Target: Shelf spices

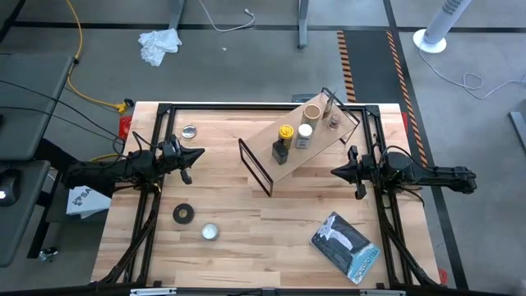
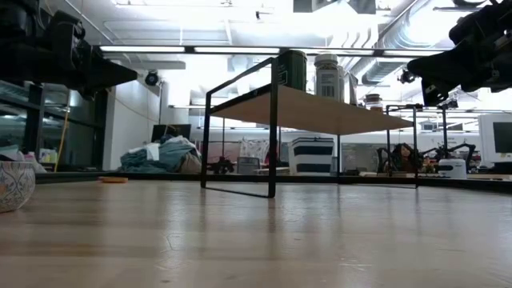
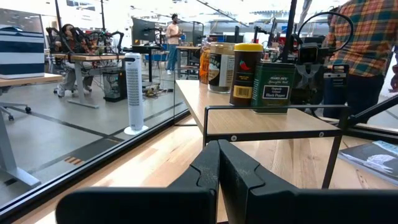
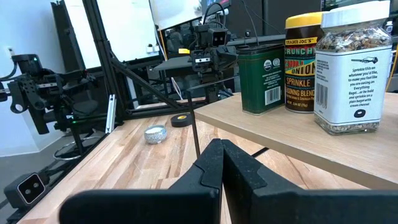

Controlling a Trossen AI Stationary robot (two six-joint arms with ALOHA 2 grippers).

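Note:
The shelf [image 1: 300,140], a light wood plank on thin black wire legs, stands aslant at the table's far middle. On its top stand a dark green tin [image 1: 280,152], a yellow-lidded jar [image 1: 285,132], a white-capped bottle [image 1: 305,132], a tan-lidded jar [image 1: 312,112] and a tiny brown-topped jar [image 1: 334,121]. The tin also shows in the left wrist view [image 3: 273,87] and the right wrist view [image 4: 261,78]. My left gripper [image 1: 197,153] is shut and empty, above the table to the left of the shelf. My right gripper [image 1: 335,172] is shut and empty, by the shelf's near right side.
A black tape roll [image 1: 183,214] and a silvery tin [image 1: 209,232] lie near the front left, and another tin [image 1: 189,131] lies at the far left. A flat blue-and-silver packet [image 1: 345,245] lies at the front right. A person in a plaid shirt [image 3: 364,50] stands beyond the table.

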